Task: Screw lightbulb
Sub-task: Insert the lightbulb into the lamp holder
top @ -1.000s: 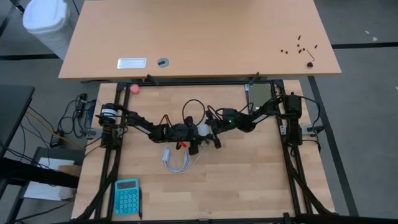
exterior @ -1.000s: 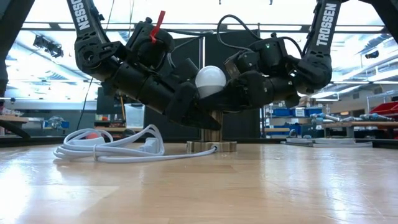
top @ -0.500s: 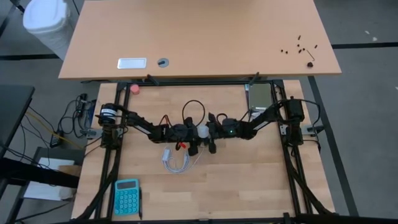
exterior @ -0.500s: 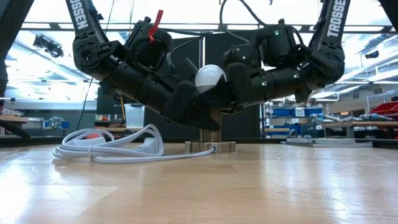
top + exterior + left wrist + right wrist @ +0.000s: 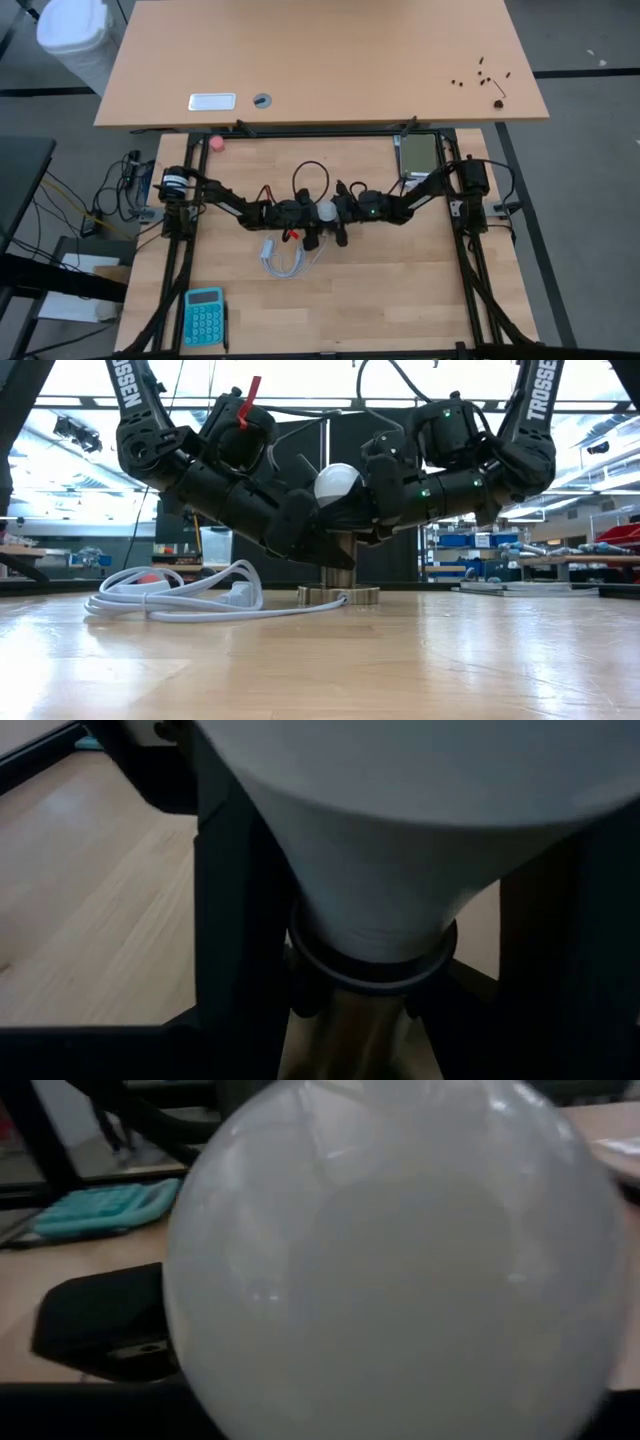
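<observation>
Right gripper [image 5: 350, 510] now closer, flanking lightbulb [image 5: 338, 483]

You can't see the lightbulb [image 5: 338, 483] base in the low view, both grippers cover it. Right wrist view: bulb fills the frame, blurred, edges cut off. Socket [image 5: 338, 595] mostly hidden from above. Whether either gripper's fingers touch the bulb is unclear.

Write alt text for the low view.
A white frosted lightbulb stands upright over a round metallic socket on the wooden table, with two dark robot arms crowding it from either side. A coiled white cord lies to the socket's left.
</observation>
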Controlling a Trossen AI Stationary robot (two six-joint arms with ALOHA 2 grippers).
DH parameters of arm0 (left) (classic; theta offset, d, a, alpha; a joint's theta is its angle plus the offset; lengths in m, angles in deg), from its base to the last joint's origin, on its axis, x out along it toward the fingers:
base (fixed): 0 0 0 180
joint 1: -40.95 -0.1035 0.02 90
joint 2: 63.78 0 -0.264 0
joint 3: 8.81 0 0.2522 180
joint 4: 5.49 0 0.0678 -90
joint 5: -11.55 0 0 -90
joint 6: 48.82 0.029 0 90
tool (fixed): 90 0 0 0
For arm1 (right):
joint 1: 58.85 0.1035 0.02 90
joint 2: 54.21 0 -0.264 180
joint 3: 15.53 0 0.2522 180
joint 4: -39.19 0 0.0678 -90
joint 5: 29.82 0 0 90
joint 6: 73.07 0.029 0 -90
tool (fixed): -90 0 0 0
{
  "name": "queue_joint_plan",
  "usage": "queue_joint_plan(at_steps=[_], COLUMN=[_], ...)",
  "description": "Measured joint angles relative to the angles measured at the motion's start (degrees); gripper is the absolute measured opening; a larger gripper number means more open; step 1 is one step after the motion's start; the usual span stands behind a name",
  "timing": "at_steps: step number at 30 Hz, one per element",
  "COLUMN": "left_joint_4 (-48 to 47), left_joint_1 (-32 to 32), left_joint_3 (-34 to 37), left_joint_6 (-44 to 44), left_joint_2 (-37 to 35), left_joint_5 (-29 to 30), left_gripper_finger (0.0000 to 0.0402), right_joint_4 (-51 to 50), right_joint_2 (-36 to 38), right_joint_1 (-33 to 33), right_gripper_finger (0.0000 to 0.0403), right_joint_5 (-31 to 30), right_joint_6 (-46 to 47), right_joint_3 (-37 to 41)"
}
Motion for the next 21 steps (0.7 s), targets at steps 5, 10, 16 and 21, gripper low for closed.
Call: queue_joint_plan(at_steps=[5, 10, 16, 21], left_joint_4=[0.07, -0.01, -0.17, -0.22], left_joint_1=[-0.02, -0.02, -0.02, -0.02], left_joint_3=[0.00, 0.00, 0.11, 0.11], left_joint_6=[0.06, 0.43, 0.22, 0.36], left_joint_2=[0.00, 0.02, 0.02, 0.02], left_joint_5=[0.89, 0.88, 0.82, 0.80], left_gripper_finger=[0.0202, 0.0203, 0.0203, 0.0203], right_joint_4=[-1.23, -2.26, -3.18, -3.62], right_joint_2=[0.74, 1.10, 1.10, 1.41], right_joint_1=[-2.05, -3.99, -5.84, -6.03], right_gripper_finger=[0.0225, 0.0244, 0.0290, 0.0318], right_joint_5=[7.52, 13.69, 16.58, 16.69], right_joint_6=[-0.49, -2.24, -3.91, -5.52], right_joint_3=[-0.06, -0.08, 0.02, 0.06])
